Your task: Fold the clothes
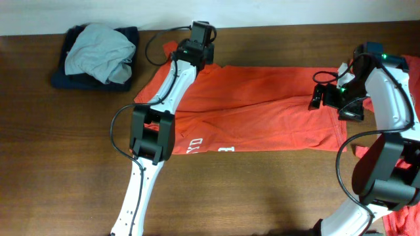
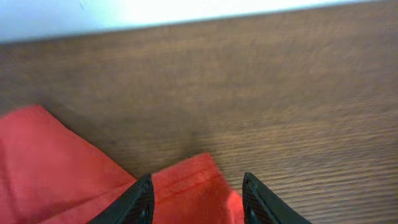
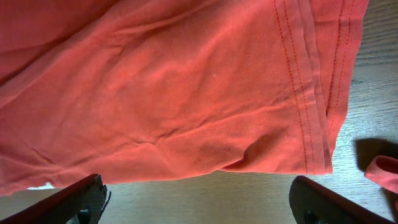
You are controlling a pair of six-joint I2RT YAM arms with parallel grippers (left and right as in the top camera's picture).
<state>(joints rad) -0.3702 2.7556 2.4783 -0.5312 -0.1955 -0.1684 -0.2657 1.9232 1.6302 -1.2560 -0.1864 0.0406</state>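
An orange-red T-shirt (image 1: pixel 262 111) lies flat and doubled over across the middle of the table, with bits of white print along its near edge. At its far left corner my left gripper (image 1: pixel 199 40) stands open; in the left wrist view a small flap of the shirt (image 2: pixel 193 186) lies between its fingertips (image 2: pixel 144 198), unpinched. By the shirt's right hem my right gripper (image 1: pixel 318 98) is wide open. In the right wrist view bare table shows between its jaws, and the stitched hem (image 3: pixel 311 112) lies just ahead.
A heap of grey and navy clothes (image 1: pixel 98 56) sits at the far left corner. More orange-red cloth (image 1: pixel 401 223) lies at the near right by the right arm's base, a scrap of it (image 3: pixel 382 171) near the right fingers. The table's far edge (image 2: pixel 186 28) is close.
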